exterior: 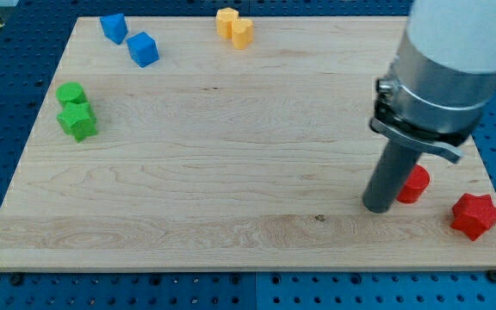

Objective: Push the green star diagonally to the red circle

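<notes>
Tip [378,207] beside red circle [417,183]; green star [78,121] far left, orientation unclear.

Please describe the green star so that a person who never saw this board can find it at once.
Look at the wooden board and go to its edge at the view's left, where two green blocks touch. The green star is the lower one, nearer the view's bottom. The green block above it is rounder, while the star has pointed corners. My tip is far away, at the view's right beside the red circle.

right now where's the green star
The green star sits near the board's left edge in the camera view, touching the green circle just above it.
</notes>
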You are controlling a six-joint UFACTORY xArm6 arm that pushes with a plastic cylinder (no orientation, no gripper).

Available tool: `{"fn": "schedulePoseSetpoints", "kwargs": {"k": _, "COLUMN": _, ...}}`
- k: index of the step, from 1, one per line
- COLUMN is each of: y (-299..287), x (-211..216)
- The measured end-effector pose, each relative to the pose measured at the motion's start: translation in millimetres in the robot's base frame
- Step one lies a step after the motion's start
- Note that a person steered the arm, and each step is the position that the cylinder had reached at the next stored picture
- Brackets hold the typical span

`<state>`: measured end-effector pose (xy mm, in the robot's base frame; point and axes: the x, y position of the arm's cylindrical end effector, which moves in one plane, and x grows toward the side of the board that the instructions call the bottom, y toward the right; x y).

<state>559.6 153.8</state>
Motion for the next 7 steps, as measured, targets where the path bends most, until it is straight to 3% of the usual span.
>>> {"fn": "schedulePoseSetpoints", "kwargs": {"k": 4, "y": 22, "x": 2}}
{"fn": "schedulePoseSetpoints", "kwargs": {"k": 5, "y": -31, "x": 5}}
{"fn": "schedulePoseSetpoints", "kwargs": {"k": 7, "y": -259, "x": 8}}
